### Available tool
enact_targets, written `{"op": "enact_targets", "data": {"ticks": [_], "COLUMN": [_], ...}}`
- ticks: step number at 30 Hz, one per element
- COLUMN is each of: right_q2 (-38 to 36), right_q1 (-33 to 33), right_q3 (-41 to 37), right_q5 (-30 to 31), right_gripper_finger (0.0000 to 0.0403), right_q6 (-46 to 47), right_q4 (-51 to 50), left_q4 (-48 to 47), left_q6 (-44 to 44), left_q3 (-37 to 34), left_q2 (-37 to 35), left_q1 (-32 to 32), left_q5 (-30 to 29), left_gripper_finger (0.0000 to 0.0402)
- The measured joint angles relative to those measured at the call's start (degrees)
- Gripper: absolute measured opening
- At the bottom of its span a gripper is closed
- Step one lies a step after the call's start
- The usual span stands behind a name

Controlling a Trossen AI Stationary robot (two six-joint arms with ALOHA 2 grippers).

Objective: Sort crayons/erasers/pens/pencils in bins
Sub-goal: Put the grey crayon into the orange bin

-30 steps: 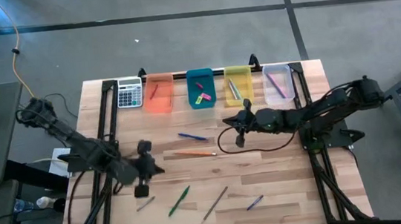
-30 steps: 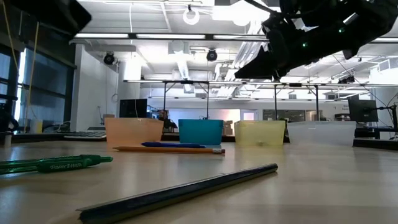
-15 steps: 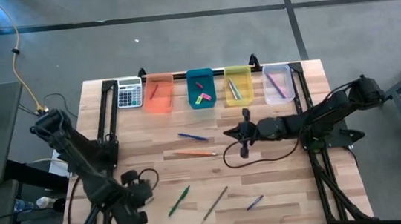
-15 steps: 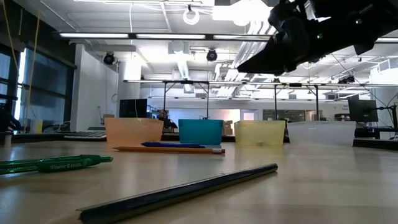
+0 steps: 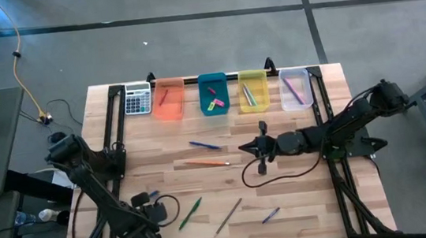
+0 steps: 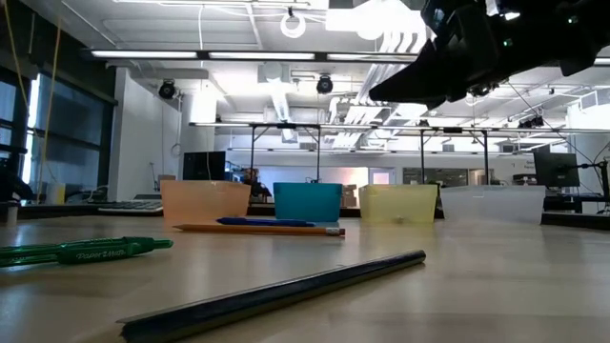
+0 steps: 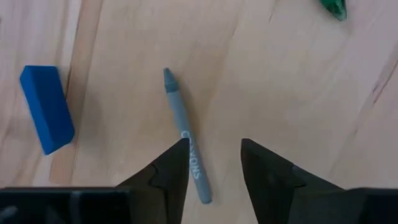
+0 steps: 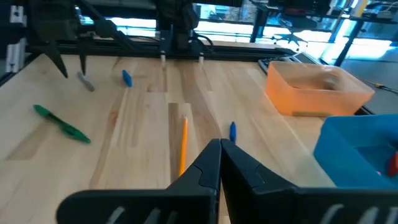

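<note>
Pale wooden slatted table (image 5: 301,205), four bins in a row along the 12 o'clock edge. From 9 toward 3: translucent orange plastic bin (image 5: 168,101) with an orange stick inside, teal-blue plastic bin (image 5: 213,94) holding small pink and yellow-green erasers (image 5: 212,98), translucent yellow plastic bin (image 5: 253,91) with thin sticks inside, clear plastic bin (image 5: 295,89) with a purple stick. Grey rectangular calculator (image 5: 138,99) just beside the orange bin, 9 o'clock side.

Left gripper (image 7: 213,163) low at 7 o'clock of the table, jaws parted, straddling the end of a short grey crayon (image 7: 184,134), not clamped on it. Small blue block eraser (image 7: 47,117) near the crayon, apart.

Right gripper (image 5: 257,147) held above table centre, slightly toward 3 o'clock, fingers pressed together, empty.

Loose on the table: thin orange pencil (image 5: 206,163) at centre; slim blue pen (image 5: 204,144) toward 12 o'clock of it; green pen (image 5: 190,213) toward 6; dark grey pencil (image 5: 229,215) beside that; short blue stick (image 5: 270,215) toward 5.
</note>
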Motion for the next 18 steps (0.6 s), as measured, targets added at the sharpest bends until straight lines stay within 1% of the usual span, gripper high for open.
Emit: {"op": "enact_targets", "data": {"ticks": [2,5,10,16,18], "right_q2": [0.02,0.02,0.02,0.02,0.02], "right_q1": [0.69,1.86,2.83,2.96,2.96], "right_q3": [0.00,0.00,0.00,0.00,0.00], "right_q5": [0.65,3.32,3.98,3.98,3.98], "right_gripper_finger": [0.0000,0.0000,0.0000,0.0000,0.0000], "right_q6": [0.00,0.00,-0.09,-0.13,-0.13], "right_q4": [-0.02,-0.04,-0.02,-0.02,-0.02], "left_q4": [-0.01,-1.45,-2.00,2.22,4.56], "left_q6": [-0.19,-1.65,-0.99,-0.86,0.57], "left_q3": [0.00,0.00,-0.05,-4.10,-5.73], "left_q2": [0.65,1.26,1.36,0.95,0.38], "left_q1": [0.02,0.28,0.39,1.43,1.96], "left_q5": [0.01,0.04,0.07,2.67,3.42], "left_gripper_finger": [0.0141,0.0144,0.0128,0.0108,0.0104]}}
